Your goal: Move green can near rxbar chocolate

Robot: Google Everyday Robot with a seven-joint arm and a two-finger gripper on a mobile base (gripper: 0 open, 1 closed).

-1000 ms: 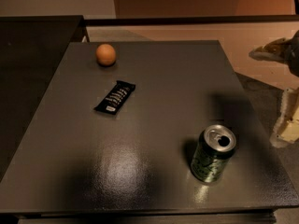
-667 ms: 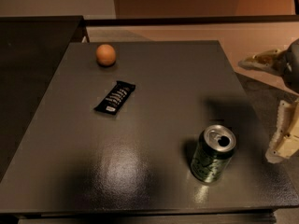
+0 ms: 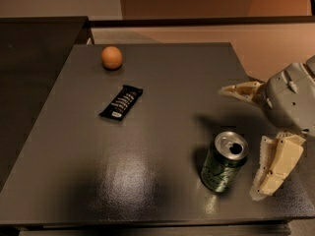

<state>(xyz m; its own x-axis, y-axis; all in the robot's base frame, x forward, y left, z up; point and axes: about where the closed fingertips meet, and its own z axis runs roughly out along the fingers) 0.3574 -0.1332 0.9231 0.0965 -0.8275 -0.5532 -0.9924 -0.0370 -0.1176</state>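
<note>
Green can [image 3: 224, 166] upright on worktop [image 3: 74, 156], just beside nearer finger, ungripped. Gripper [image 3: 240, 142] at worktop's right edge, fingers [image 3: 276, 168] spread open. Rxbar chocolate [image 3: 121, 103] well apart from fingers, across worktop; orange ball [image 3: 111, 57] beyond. Risk: off-centre closing likely tips or shoves can.

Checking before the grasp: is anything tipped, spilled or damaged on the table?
Nothing stands out. The green can stands upright, the rxbar chocolate lies flat, and the gripper hovers right of the can, jaws open.
</note>
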